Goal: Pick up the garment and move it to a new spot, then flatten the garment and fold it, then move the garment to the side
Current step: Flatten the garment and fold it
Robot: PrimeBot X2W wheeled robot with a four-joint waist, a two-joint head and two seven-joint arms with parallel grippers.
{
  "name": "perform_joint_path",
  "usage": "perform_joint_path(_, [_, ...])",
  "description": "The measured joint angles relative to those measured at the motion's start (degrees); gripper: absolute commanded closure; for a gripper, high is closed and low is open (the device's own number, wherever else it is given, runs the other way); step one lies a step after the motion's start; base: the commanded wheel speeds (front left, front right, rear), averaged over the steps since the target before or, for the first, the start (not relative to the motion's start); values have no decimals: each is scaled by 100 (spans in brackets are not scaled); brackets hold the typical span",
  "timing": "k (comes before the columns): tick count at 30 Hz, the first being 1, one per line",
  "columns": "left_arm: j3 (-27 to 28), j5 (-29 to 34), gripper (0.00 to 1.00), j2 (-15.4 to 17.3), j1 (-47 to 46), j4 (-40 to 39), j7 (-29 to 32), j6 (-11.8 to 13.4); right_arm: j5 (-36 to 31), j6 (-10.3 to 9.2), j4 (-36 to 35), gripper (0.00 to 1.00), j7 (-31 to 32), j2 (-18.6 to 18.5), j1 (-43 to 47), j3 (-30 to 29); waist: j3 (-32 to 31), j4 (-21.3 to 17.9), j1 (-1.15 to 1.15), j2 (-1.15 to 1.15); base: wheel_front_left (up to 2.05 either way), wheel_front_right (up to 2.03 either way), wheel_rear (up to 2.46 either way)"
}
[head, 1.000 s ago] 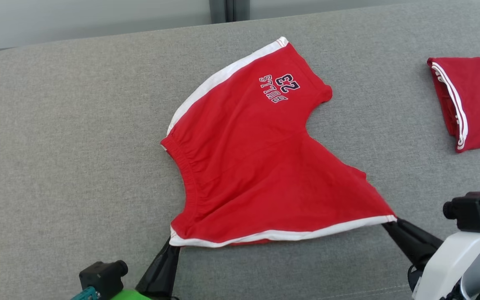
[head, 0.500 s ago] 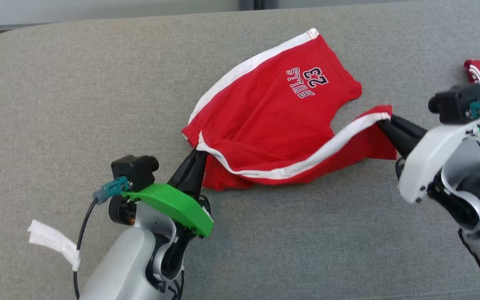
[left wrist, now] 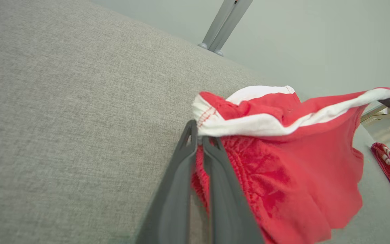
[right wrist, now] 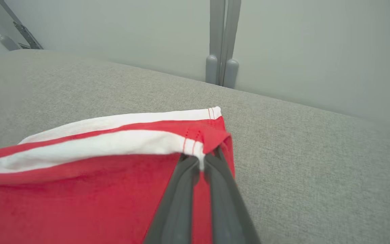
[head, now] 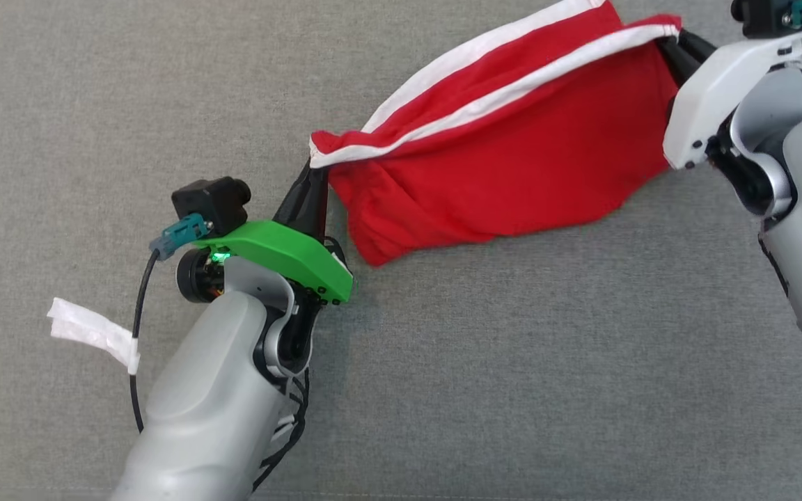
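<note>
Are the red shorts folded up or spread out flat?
Folded over, not flat. The red shorts show two white stripes side by side; the left gripper and right gripper each pinch a corner.

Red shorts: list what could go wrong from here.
1. The left gripper and right gripper each pinch only a white-trimmed corner of the red shorts. A corner may slip out.
2. The cloth near the left gripper hangs bunched. Set down like this, the fold may come out creased, with its edges misaligned.
</note>
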Motion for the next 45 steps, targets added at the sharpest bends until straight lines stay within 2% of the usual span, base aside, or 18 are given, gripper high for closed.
perform_joint_path(8, [-445, -334, 100, -21, -417, 245, -220, -57, -166, 0, 1191, 100, -481, 100, -822, 181, 318, 311, 0, 0, 0, 0, 0])
perform_joint_path(17, [-1031, -837, 100, -24, -717, 245, -469, 60, -305, 0, 2153, 100, -884, 185, -1342, 221, 586, 560, 0, 0, 0, 0, 0])
perform_joint_path(18, [-1067, -878, 98, -24, -753, 258, -491, 68, -305, 0, 2213, 100, -917, 191, -1386, 222, 605, 577, 0, 0, 0, 0, 0])
perform_joint_path(19, [-1111, -934, 86, -24, -806, 281, -502, 92, -305, 0, 2283, 100, -973, 202, -1446, 225, 630, 595, 0, 0, 0, 0, 0])
perform_joint_path(20, [-1156, -979, 57, -24, -868, 310, -517, 97, -305, 0, 2357, 100, -1020, 218, -1501, 227, 652, 611, 1, 0, 0, 0, 0])
perform_joint_path(21, [-1217, -998, 34, -24, -936, 341, -525, 98, -304, 0, 2439, 100, -1069, 243, -1547, 222, 672, 622, 0, 0, 0, 0, 0])
perform_joint_path(22, [-1259, -1003, 0, -24, -987, 366, -539, 99, -302, 0, 2524, 100, -1079, 275, -1586, 209, 687, 629, 0, 0, 0, 0, 0])
perform_joint_path(23, [-1294, -1034, 0, -25, -1034, 391, -548, 104, -299, 0, 2619, 59, -1081, 309, -1619, 205, 701, 634, 0, 0, 0, 0, 0])
perform_joint_path(24, [-1336, -1061, 0, -27, -1072, 427, -567, 105, -290, 0, 2709, 0, -1082, 346, -1638, 205, 710, 638, 0, 0, 0, 0, 0])
perform_joint_path(28, [-1403, -1160, 0, -29, -1106, 575, -645, 112, -218, 0, 3010, 0, -1099, 443, -1695, 230, 674, 630, 0, 0, 0, 0, 0])
perform_joint_path(32, [-1238, -1107, 0, -18, -1056, 691, -698, 121, -20, 0, 3082, 0, -968, 500, -1694, 318, 541, 599, 0, 0, 0, 0, 0])
perform_joint_path(35, [-942, -817, 0, 188, -550, 445, -717, 115, 247, 0, 3087, 0, -614, 350, -1540, 401, 293, 562, 0, 0, 0, 0, 0])
perform_joint_path(40, [-258, 32, 0, 385, 212, -446, -723, 85, 434, 0, 3120, 0, -505, 116, -1350, 300, 40, 589, 0, 0, 0, 0, 0])
perform_joint_path(45, [506, 1129, 0, 456, 1036, -1287, -724, -99, 480, -1, 3360, 0, -447, 29, -1273, 108, -49, 731, 0, 0, 0, 0, 0])
